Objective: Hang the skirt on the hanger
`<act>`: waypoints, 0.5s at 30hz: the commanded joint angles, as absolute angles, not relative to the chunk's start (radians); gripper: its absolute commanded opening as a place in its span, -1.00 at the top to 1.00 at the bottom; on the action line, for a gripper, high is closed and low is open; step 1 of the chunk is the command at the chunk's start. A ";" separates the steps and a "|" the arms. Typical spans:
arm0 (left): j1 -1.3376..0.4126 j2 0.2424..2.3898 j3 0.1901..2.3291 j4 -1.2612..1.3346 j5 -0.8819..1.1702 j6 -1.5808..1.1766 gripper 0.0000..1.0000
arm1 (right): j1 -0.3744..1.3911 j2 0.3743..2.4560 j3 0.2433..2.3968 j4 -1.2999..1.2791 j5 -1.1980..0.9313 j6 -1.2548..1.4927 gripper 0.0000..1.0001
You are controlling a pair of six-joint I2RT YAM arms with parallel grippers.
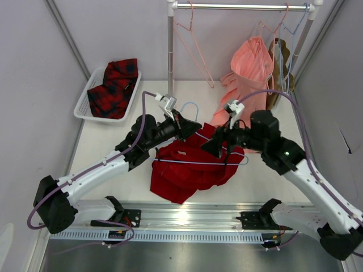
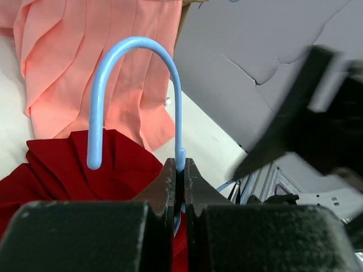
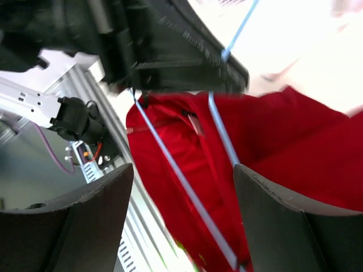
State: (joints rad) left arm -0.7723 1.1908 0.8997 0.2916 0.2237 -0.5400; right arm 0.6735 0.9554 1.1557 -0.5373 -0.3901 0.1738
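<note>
Skirt [image 1: 187,173] fabric, deep red, is bunched around the lower wires of the hanger [image 2: 138,41] at the near middle of the counter [image 1: 96,136]. The left gripper [image 2: 180,170] has its jaws clamped on the hanger's neck just below the hook. The right gripper [image 3: 182,170] holds its jaws wide apart beside the skirt, gripping nothing. A pink pleated skirt [image 1: 249,68] hangs behind.

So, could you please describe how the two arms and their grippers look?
Both the left arm and right arm have white links, black joints and a purple cable looping alongside. The left gripper and right gripper are black, each with a white camera mount.
</note>
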 commanded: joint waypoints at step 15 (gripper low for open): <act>-0.776 1.183 0.950 0.416 0.256 -0.607 1.00 | 0.563 1.095 0.890 0.268 -0.712 0.435 -0.58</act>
